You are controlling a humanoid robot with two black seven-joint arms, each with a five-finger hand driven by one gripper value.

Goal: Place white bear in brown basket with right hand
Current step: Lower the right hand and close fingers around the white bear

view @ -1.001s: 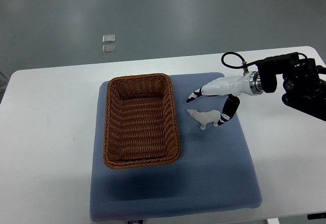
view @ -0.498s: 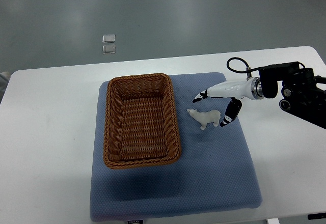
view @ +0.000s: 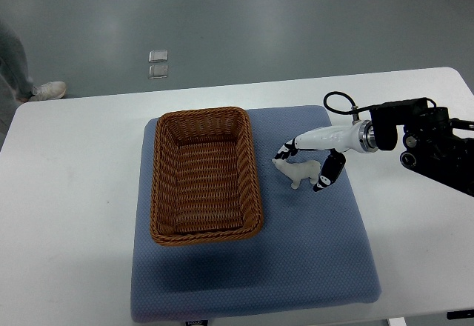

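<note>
A small white bear (view: 298, 170) lies on the blue mat (view: 296, 252), just right of the brown wicker basket (view: 204, 174), which holds nothing. My right hand (view: 302, 166) comes in from the right edge and straddles the bear. Its upper fingers (view: 290, 146) curve down at the bear's head and its thumb (view: 326, 174) sits at the bear's rear. The fingers are around the bear but look loose, and the bear rests on the mat. My left arm is out of view.
The mat lies on a white table (view: 67, 193). Two small clear squares (view: 158, 64) lie on the grey floor beyond the table. A person's leg and shoe (view: 41, 89) show at the far left edge.
My right hand has moved left and lower, its fingers coming down around the bear. The bear has not moved. A person's leg has come into view at the left.
</note>
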